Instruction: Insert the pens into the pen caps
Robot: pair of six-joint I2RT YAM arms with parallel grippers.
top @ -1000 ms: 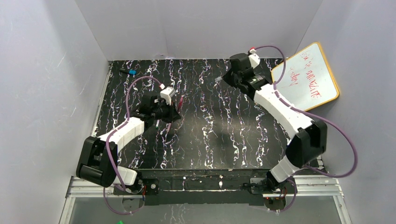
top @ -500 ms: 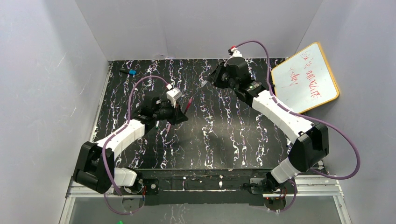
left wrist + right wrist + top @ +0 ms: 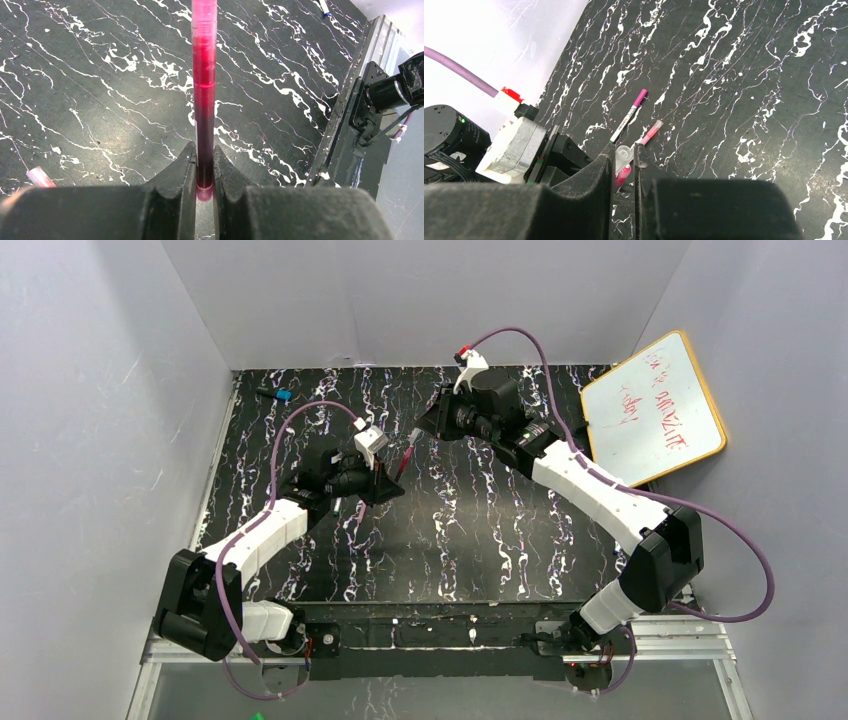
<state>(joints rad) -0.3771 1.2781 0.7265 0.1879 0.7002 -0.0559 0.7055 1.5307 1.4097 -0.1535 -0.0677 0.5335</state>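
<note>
- The counter (image 3: 470, 540), black with white marbled veins, carries the loose task things, while the pen and cap being worked on are held clear above it.
- The pink-red pen (image 3: 205, 90) is gripped near its rear end by the left gripper (image 3: 204, 167), which is clenched with both fingers touching the barrel. The rest of the pen projects freely toward the right gripper (image 3: 624, 160).
- This pen is judged light and stiff, and its smooth round barrel is likely slippery. A hold low on the barrel leaves the writing end free, but the long unsupported length could be levered sideways if the cap is pressed on off-axis.
- In looks it is a thin translucent tube, pale pink at the far end and darkening to deep red toward the fingers, with a flat pink butt just behind them.
- A whitish pen (image 3: 628, 117) with a magenta end lies flat on the counter, and a green tip is faintly seen at its other end.
- A short pink piece (image 3: 650, 132) lies just beside it, not touching. Whether it is a pen or a cap cannot be told.
- The cap (image 3: 623, 152), a tiny clear-whitish tube, is pinched by the clenched right gripper. The pen's pink tip is seen just below it, but whether it has entered cannot be told.
- The cap is judged almost weightless and thin-walled, so it could easily be squeezed out of the grip. It is best held across its middle, with the mouth left free.
</note>
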